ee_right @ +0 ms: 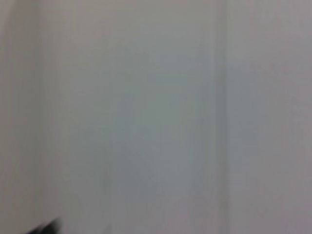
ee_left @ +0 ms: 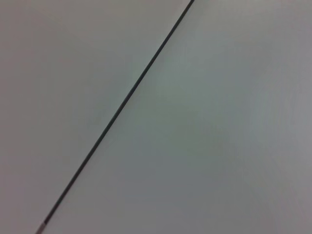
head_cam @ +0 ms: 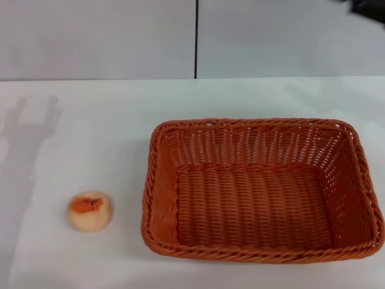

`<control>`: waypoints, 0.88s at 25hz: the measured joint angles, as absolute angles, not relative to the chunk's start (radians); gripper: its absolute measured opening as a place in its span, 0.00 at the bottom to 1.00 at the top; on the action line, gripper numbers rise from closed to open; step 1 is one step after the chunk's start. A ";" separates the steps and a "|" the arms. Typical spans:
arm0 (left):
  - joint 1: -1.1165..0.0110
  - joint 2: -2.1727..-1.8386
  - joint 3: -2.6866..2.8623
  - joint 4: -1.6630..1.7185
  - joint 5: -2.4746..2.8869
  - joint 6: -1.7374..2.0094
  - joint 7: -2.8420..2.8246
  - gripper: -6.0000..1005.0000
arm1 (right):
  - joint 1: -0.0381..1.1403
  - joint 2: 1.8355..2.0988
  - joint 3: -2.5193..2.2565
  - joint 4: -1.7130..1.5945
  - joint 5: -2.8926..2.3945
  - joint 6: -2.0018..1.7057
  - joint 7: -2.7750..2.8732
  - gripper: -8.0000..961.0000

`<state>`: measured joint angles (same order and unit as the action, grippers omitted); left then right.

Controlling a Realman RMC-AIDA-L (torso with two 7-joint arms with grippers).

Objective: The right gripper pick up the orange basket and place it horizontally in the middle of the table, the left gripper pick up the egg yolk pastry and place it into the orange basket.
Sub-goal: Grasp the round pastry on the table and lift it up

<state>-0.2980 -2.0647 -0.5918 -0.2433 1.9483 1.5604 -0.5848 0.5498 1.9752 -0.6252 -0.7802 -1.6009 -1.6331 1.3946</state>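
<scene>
The orange basket [head_cam: 258, 253] lies empty on the white table [head_cam: 90, 120], right of centre, with its long sides running left to right. The egg yolk pastry [head_cam: 90, 211] sits alone near the front left, its orange-red patch facing up, a hand's width from the basket's left end. Only a dark piece of my right gripper [head_cam: 368, 7] shows, high in the far right corner, well away from the basket. My left gripper is out of view. Both wrist views show pale surfaces, the left one crossed by a dark slanting seam.
A pale wall with a thin dark vertical seam [head_cam: 196, 39] stands behind the table. An arm's shadow [head_cam: 27, 135] falls on the table's left side. Bare tabletop lies between the pastry and the basket and behind them both.
</scene>
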 joint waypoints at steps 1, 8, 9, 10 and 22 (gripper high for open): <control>-0.293 -2.063 -0.585 -0.219 1.950 1.573 -0.599 0.78 | 0.518 1.985 -0.600 -0.770 -1.549 -1.631 1.366 0.57; -0.277 -2.061 -0.566 -0.138 1.998 1.668 -0.606 0.78 | 0.365 2.024 -0.368 -0.564 -1.376 -1.623 1.188 0.58; -0.277 -2.061 -0.566 -0.138 1.998 1.668 -0.606 0.78 | 0.365 2.024 -0.368 -0.564 -1.376 -1.623 1.188 0.58; -0.275 -2.059 -0.565 -0.083 2.040 1.704 -0.638 0.78 | 0.345 2.025 -0.302 -0.498 -1.374 -1.619 1.148 0.58; -0.305 -1.953 -0.284 0.215 2.131 1.876 -0.886 0.78 | 0.281 2.025 -0.224 -0.424 -1.371 -1.556 1.109 0.59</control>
